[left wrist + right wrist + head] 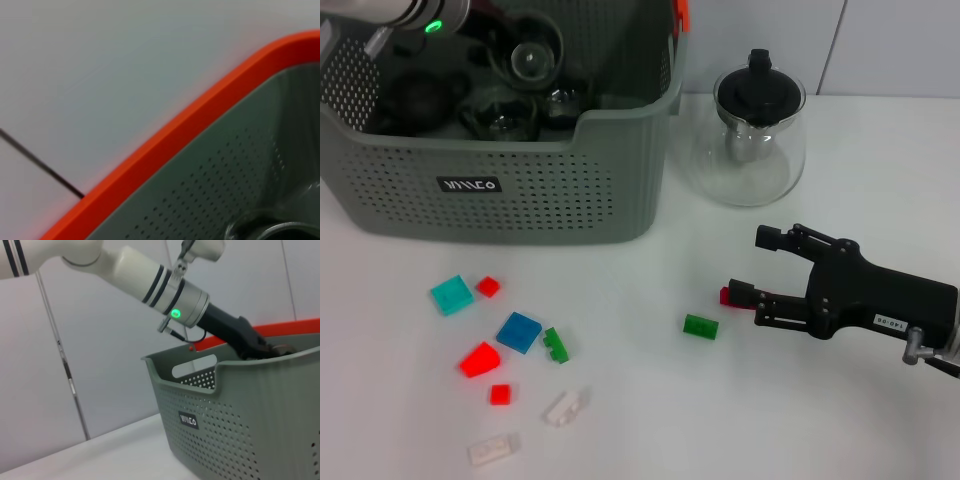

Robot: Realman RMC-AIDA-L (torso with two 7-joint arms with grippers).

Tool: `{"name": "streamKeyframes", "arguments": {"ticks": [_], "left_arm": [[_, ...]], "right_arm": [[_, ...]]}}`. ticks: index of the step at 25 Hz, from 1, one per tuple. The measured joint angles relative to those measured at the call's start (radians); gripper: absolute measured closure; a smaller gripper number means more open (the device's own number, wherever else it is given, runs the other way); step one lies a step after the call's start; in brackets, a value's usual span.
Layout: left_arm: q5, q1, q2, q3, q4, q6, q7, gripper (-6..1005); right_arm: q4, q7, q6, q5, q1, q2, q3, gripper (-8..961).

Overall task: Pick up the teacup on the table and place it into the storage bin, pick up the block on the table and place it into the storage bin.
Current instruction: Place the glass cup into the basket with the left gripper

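**Clerk:** Storage bin (520, 190) — entry one. Location and contents?

**Robot:** Grey-green perforated basket, black label on the near wall, orange tab at a far rim corner. It stands at the back left of the white table (650, 420). Inside I make out several dark and glass vessels, tea ware by the look of them; which is the teacup I cannot tell. My left gripper (495, 40) is down inside the bin. Whether its fingers are spread or closed, I cannot tell.

**Clerk:** Entry two, blocks.

**Robot:** All on the table, none visible in the bin. By my right gripper (745, 265): a red block (726, 296) at the tip of the nearer finger, a green block (700, 326) just beside it. In front of the bin: a teal block (451, 294), a blue block (518, 332), a second green block (556, 345), three further red pieces, and two white ones near the table's front edge.

**Clerk:** Right gripper's state?

**Robot:** Low over the table, fingers parted, grasping nothing.

**Clerk:** Other items?

**Robot:** A glass teapot (758, 135) with black lid, just right of the bin.

**Clerk:** Progress?

**Robot:** I judge the teacup stage at or near delivery. The block stage is not yet done; the red block looks the likeliest next pick.
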Motion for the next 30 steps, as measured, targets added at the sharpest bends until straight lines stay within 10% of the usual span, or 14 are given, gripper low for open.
{"name": "streamKeyframes", "arguments": {"ticks": [30], "left_arm": [[0.003, 0.026, 0.005, 0.005, -0.145, -0.183, 0.086, 856]], "right_arm": [[0.012, 0.0, 0.004, -0.002, 0.0, -0.001, 0.01, 8]]}}
